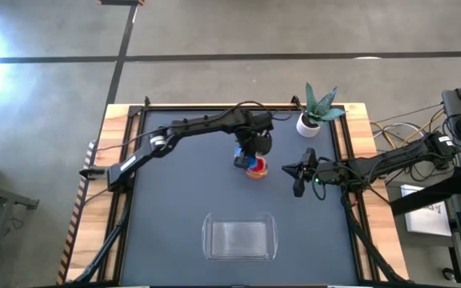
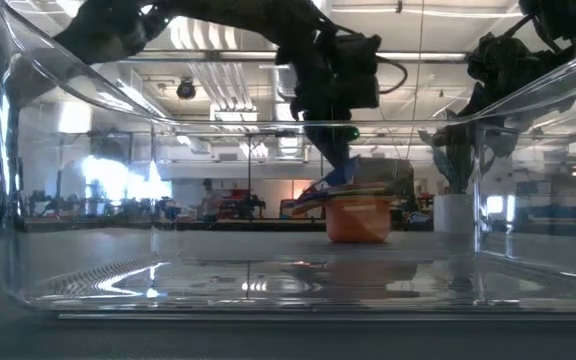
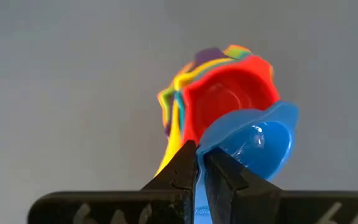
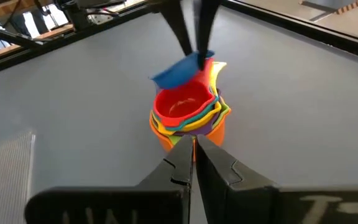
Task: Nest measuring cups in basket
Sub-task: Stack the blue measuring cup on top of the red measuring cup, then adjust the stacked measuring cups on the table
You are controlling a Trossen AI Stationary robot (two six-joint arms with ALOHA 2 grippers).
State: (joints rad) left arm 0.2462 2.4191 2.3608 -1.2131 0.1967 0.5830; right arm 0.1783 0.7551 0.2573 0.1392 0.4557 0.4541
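A stack of nested measuring cups (image 1: 255,167) stands on its orange bottom cup (image 2: 358,220) at the mat's middle, with the red cup (image 3: 229,99) on top. My left gripper (image 1: 253,148) hangs right over the stack, shut on the blue cup (image 3: 257,140). My right gripper (image 1: 297,172) hovers level just to the right of the stack, shut and touching nothing; its fingertips (image 4: 193,149) point at the stack (image 4: 188,115). The clear basket (image 1: 238,238) rests flat near the mat's near edge. My left gripper pinches the blue cup by its handle (image 3: 205,147), right where it meets the bowl, between both fingers. The fingers (image 4: 190,31) come from above, pointing down. The cup (image 4: 176,71) tilts below them over the red cup's rim; whether it touches the stack I cannot tell.
A small white pot (image 1: 309,124) with a green plant stands by the far right corner, behind my right arm. Bare dark mat (image 1: 174,200) lies between the stack and the basket. The basket's clear walls (image 2: 28,170) fill the low view's foreground.
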